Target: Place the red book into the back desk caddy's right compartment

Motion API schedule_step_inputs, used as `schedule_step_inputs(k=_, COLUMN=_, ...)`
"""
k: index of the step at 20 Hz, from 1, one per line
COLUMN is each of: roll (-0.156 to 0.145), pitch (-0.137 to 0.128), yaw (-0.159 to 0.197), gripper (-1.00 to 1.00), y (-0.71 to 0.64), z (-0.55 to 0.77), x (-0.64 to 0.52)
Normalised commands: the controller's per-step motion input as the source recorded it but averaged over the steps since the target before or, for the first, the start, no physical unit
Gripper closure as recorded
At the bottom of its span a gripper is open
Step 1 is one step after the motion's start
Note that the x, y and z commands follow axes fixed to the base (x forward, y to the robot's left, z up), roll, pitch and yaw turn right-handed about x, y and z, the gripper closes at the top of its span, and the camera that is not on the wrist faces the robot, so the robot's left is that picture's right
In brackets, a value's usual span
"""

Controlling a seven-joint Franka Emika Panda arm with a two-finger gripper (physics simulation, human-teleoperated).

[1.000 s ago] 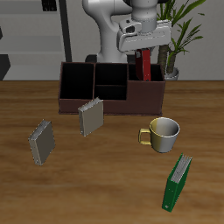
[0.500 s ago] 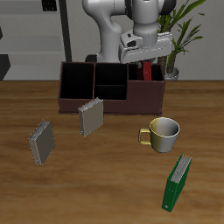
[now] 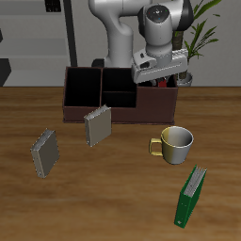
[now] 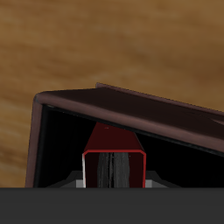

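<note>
Here the tabletop (image 3: 113, 179) carries the back desk caddy (image 3: 94, 94), and over its right compartment (image 4: 61, 140) hangs the gripper (image 3: 162, 81). The red book (image 4: 113, 159) stands upright inside that bin (black-lined), between the fingers (image 4: 79, 181); whether they are clenched on it, I cannot tell.

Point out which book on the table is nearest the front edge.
The thin green book, standing tilted in front of the cream mug. The two grey books stand farther back, nearer the dark brown wooden caddy.
</note>
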Motion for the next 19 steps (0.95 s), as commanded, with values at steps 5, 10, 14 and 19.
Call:
schedule_step_inputs(k=5, roll=0.073, pitch=0.033, yaw=-0.026, gripper=-1.00, y=0.05, z=-0.07, x=-0.02)
schedule_step_inputs(k=10, roll=0.005, pitch=0.013, yaw=-0.041, gripper=-1.00, y=-0.04, z=0.04, x=0.00)
schedule_step_inputs(k=14, roll=0.025, pitch=-0.003, yaw=-0.026, gripper=-1.00, y=-0.02, z=0.09, x=-0.03)
schedule_step_inputs(k=19, roll=0.031, pitch=0.023, yaw=0.000, gripper=-1.00, y=0.04, z=-0.03, x=-0.03)
